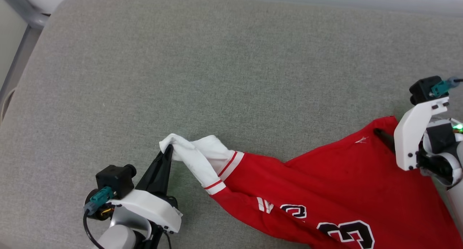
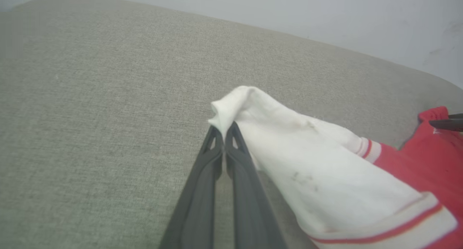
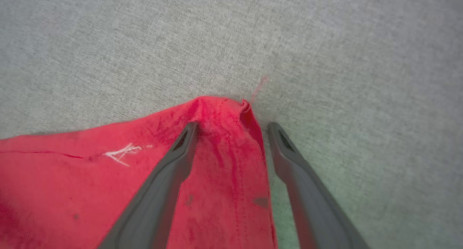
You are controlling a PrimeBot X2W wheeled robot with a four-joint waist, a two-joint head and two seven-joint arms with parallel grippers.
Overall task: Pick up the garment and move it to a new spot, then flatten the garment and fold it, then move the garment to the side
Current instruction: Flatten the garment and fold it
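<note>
garment: the red jersey (image 1: 325, 184) lies on the near right part of the padded surface; it is spread loosely with creases, not folded; its near part runs off the near edge of the head view
sleeve: one white short sleeve (image 1: 197, 153) with red-striped trim is drawn out to the left of the red body, ending in a bunched tip near the middle left of the surface; in the left wrist view the sleeve (image 2: 318, 169) shows a few small dark marks
lettering: black-and-white block characters (image 1: 347, 231) sit on the near side of the red cloth, partly cut off by the view's edge
far corner: a red corner (image 3: 220, 108) points to the far right; a small white stitched mark (image 3: 123, 153) lies on the cloth to its left
left gripper: the left gripper (image 2: 224, 131) has its two dark fingers pressed together, pinching the tip of the white sleeve; it stands at the near left, fingers pointing away
right gripper: the right gripper (image 3: 233, 128) has its fingers spread wide astride the red corner; one finger is over the red cloth, the other over bare surface just beside the cloth's edge; whether the tips touch anything I cannot tell
surface: a grey-green woven pad (image 1: 217, 79) with rounded corners carries the jersey
surroundings: a grey metal bar (image 1: 21, 50) stands past the far left corner; a pale wall (image 2: 325, 17) rises beyond the far edge
</note>
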